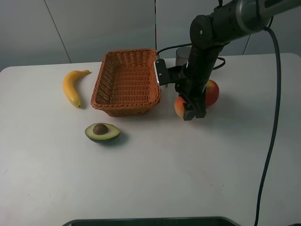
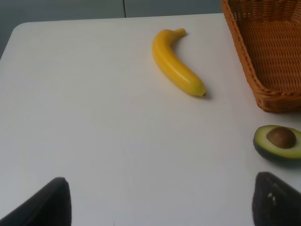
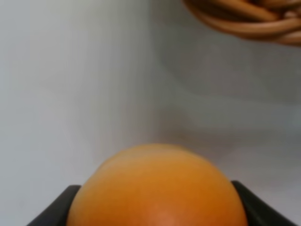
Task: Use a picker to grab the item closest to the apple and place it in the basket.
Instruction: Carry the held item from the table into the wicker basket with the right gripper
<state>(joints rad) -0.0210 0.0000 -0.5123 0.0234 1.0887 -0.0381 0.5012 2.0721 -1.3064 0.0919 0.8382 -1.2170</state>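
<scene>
Right tool [image 1: 194, 113] is set around the orange fruit [image 3: 157, 188], grip can't be confirmed; lift and basket [image 1: 124, 108] drop aren't done yet.

A white surface [image 1: 150, 179] with rounded far corners fills most of the exterior view. It is matte and evenly lit, and the shadows on it are soft. Behind it stands a pale grey wall [image 1: 94, 28] of flat panels divided by thin seams [image 1: 155, 23]. A dark rim [image 1: 150, 220] runs along the near edge.
</scene>
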